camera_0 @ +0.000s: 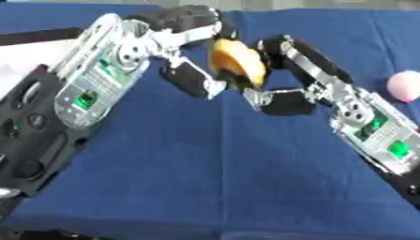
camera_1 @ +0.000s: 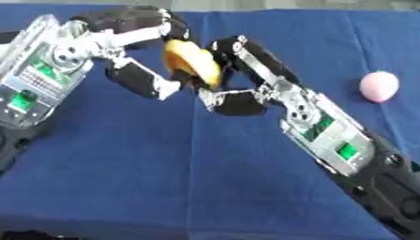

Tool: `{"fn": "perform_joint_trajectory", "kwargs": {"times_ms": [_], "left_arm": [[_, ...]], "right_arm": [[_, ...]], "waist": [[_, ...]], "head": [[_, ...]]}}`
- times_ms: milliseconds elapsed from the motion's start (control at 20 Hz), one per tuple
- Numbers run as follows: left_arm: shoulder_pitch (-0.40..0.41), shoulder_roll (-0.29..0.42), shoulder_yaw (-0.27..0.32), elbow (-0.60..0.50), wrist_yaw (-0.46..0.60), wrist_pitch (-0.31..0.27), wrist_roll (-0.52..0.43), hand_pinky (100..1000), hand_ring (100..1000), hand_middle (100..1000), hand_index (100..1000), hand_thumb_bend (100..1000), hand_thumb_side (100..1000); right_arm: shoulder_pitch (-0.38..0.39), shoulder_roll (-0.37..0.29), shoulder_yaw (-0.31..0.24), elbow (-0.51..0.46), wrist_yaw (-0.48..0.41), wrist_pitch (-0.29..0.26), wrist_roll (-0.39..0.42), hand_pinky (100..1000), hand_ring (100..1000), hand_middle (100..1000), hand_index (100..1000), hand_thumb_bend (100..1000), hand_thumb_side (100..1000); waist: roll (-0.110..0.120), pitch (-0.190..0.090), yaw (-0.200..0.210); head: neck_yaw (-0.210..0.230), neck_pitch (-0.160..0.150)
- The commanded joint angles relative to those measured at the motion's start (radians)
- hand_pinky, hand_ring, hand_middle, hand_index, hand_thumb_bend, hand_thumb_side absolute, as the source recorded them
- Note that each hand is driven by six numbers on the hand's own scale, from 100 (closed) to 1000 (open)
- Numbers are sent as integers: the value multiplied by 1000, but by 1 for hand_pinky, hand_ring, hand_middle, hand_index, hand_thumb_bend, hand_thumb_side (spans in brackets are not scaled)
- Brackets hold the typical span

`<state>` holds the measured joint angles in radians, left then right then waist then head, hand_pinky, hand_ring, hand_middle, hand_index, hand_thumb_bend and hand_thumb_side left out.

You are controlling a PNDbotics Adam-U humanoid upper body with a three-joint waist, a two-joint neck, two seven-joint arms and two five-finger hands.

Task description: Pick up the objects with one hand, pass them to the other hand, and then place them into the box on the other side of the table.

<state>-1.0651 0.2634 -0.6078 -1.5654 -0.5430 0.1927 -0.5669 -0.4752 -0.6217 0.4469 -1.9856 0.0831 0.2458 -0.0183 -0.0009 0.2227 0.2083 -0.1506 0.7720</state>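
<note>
The yellow fruit (camera_1: 190, 63) hangs above the blue desk (camera_1: 205, 178), clamped between both hands — left hand (camera_1: 131, 51) and right hand (camera_1: 246, 79) each curled around it; one should release only once the other's hold looks settled.

Both robot hands (camera_1: 139, 51) (camera_1: 246, 79) grip yellow object (camera_1: 190, 63) (pink ball (camera_1: 379, 86) apart).

Obstacles: 1 pale pink rounded object (camera_1: 379, 86) at the right edge of the blue tablecloth (camera_1: 205, 178), well apart from both hands; near cloth bare.
</note>
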Motion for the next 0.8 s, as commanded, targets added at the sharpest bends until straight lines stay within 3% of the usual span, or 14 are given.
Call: {"fn": "perform_joint_trajectory", "kwargs": {"times_ms": [50, 100, 250, 300, 450, 700, 800], "left_arm": [[-24, 5, 8, -25, 37, 7, 40, 805, 754, 654, 761, 100, 242], [-23, 5, 9, -25, 43, 10, 48, 792, 729, 610, 716, 100, 201], [-22, 4, 10, -20, 64, 30, 77, 761, 664, 533, 638, 100, 248], [-21, 3, 11, -17, 72, 38, 89, 715, 596, 467, 546, 100, 254], [-20, 3, 7, -10, 92, 59, 114, 689, 559, 429, 494, 100, 253], [-22, 4, 3, -6, 70, 84, 121, 666, 520, 367, 415, 100, 248], [-22, 5, 2, -6, 48, 89, 117, 666, 517, 361, 406, 100, 246]], "right_arm": [[-6, -19, 3, -14, 2, 7, 4, 432, 508, 401, 423, 100, 100], [-6, -19, 3, -14, 3, 9, 5, 433, 509, 402, 425, 100, 100], [-5, -19, 4, -14, 7, 17, 10, 438, 511, 409, 439, 100, 100], [-4, -19, 4, -14, 9, 21, 10, 451, 518, 426, 464, 100, 100], [-4, -19, 2, -14, 11, 35, 2, 467, 529, 453, 494, 145, 100], [-2, -20, 1, -14, 15, 53, -19, 515, 576, 524, 587, 451, 100], [-1, -21, 0, -14, 19, 58, -29, 534, 597, 558, 625, 534, 158]], "waist": [[0, -14, 0], [0, -13, 0], [0, -13, 0], [-1, -13, 0], [-1, -13, -1], [-1, -13, -2], [0, -13, -3]], "head": [[-1, -2], [-1, -2], [-1, -2], [-1, -2], [-1, -2], [-1, -2], [0, -2]]}}
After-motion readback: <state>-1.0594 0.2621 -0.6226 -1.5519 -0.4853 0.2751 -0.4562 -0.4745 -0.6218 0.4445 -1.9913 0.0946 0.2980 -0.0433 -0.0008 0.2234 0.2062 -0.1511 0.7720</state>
